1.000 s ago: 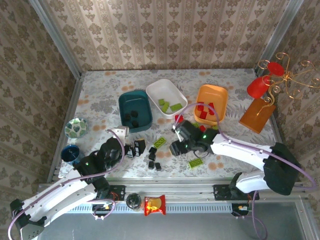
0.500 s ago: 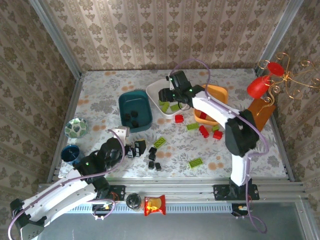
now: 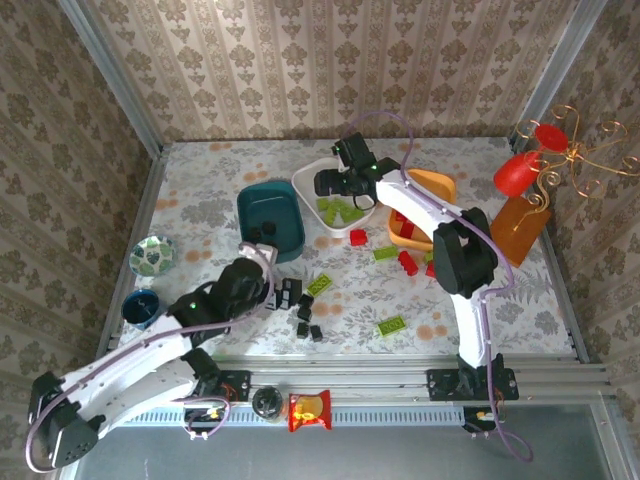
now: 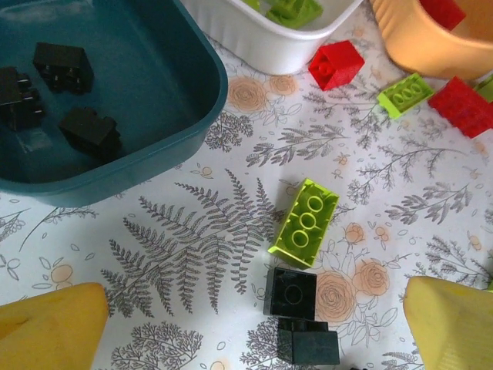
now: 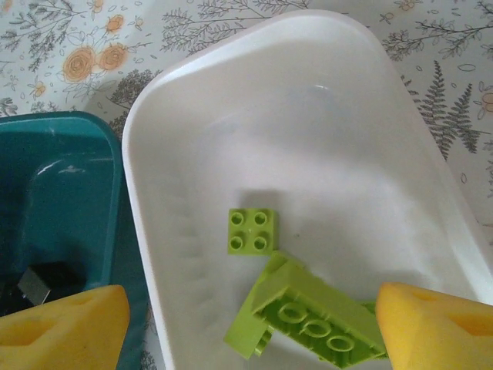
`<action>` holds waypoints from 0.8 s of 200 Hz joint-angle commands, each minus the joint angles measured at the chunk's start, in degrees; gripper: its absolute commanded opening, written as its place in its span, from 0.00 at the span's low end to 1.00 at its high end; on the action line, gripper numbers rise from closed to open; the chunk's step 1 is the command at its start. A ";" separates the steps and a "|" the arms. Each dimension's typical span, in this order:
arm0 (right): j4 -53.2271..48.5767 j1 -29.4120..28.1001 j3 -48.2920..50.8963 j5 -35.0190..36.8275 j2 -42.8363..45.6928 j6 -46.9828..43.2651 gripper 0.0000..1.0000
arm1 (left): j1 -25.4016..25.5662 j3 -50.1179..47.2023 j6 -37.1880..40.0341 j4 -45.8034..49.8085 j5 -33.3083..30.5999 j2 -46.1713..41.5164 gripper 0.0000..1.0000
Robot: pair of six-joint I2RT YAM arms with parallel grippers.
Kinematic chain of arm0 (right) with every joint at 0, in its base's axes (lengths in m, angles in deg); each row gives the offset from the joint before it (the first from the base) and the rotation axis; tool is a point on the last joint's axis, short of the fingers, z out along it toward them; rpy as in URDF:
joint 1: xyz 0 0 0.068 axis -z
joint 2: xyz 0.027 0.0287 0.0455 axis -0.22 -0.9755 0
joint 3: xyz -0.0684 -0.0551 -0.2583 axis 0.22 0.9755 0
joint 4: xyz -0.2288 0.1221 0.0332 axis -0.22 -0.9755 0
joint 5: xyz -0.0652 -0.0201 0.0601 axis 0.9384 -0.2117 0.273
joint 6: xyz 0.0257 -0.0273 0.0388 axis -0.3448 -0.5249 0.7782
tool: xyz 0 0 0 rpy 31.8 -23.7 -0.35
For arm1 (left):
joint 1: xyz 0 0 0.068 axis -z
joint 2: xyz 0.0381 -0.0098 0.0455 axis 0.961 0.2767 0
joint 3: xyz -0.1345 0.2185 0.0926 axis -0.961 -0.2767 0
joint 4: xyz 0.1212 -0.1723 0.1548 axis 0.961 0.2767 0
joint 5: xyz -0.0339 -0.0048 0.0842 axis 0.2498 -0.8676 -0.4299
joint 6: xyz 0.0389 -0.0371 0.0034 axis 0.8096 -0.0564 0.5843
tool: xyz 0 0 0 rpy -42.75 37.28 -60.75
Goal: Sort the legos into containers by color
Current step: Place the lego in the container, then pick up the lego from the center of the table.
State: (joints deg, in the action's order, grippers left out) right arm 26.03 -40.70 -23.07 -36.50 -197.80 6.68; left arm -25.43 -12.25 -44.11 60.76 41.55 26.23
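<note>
Right gripper (image 5: 248, 327): yellow-padded fingers spread wide with nothing pinched, hanging over the white tub.
White tub: rounded-rectangular white plastic tub (image 5: 308, 92), mid-table toward the far edge. It holds lime green legos: a small square lime brick (image 5: 251, 230) lying flat and a longer lime brick (image 5: 308, 320) tilted just beside it.
Left gripper (image 4: 250, 327): yellow pads spread wide and empty, low over the flowered table (image 4: 192, 231), nearer the near edge and left of middle.
Between its pads: two black plastic bricks (image 4: 290, 293) touching each other, with an eight-stud lime brick (image 4: 305, 222) just beside them.
Teal tub: dark teal plastic tub (image 4: 154, 46), just left of the white one, holding three black legos (image 4: 63, 65).
Orange tub: rounded orange plastic tub (image 4: 431, 54), right of the white one, with red legos (image 4: 447, 9) inside.
Loose legos: a red brick (image 4: 337, 64), a small lime brick (image 4: 406, 94) and another red brick (image 4: 462, 104) lie on the table in front of the white and orange tubs.
</note>
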 commanded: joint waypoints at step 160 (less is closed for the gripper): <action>12.45 -0.05 51.16 1.80 50.26 8.12 0.84 | 3.29 26.01 16.78 8.64 6.34 45.42 0.76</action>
State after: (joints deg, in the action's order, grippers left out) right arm 37.46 -40.70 26.30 -36.37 -150.78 13.59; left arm -22.54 11.12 -29.66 66.03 50.45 70.18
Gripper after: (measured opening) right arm 0.842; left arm 0.751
